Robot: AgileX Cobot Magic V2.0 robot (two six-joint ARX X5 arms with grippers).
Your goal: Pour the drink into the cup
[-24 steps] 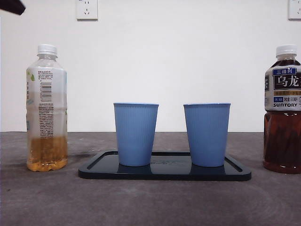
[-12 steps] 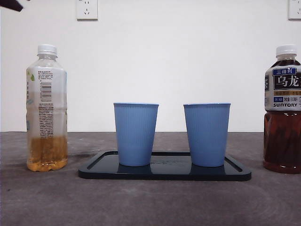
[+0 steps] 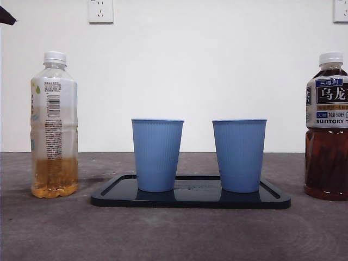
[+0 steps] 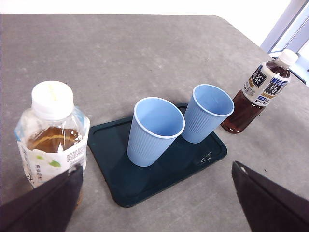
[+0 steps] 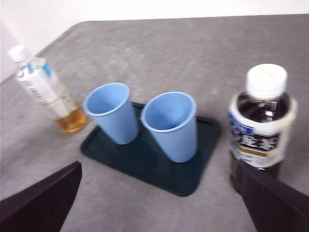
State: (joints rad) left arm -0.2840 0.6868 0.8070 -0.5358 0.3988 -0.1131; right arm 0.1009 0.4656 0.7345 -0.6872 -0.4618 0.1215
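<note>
Two blue cups (image 3: 157, 155) (image 3: 239, 155) stand upright and empty on a dark tray (image 3: 190, 199). A pale bottle (image 3: 53, 125), capped and about a quarter full of amber drink, stands left of the tray. A capped bottle of dark tea (image 3: 326, 128) stands to its right. My left gripper (image 4: 157, 168) hangs open above the table, near the pale bottle (image 4: 52, 137), holding nothing. My right gripper (image 5: 159, 168) is open too, high over the table beside the dark bottle (image 5: 260, 128). Neither touches anything.
A black arm tip (image 3: 6, 15) shows at the front view's top left corner; it is my left arm's. A white wall with sockets (image 3: 100, 11) backs the grey table (image 3: 174, 234).
The black arm tip in the top left corner has drawn back toward the edge and dropped slightly. Bottles, cups and tray have not moved.
</note>
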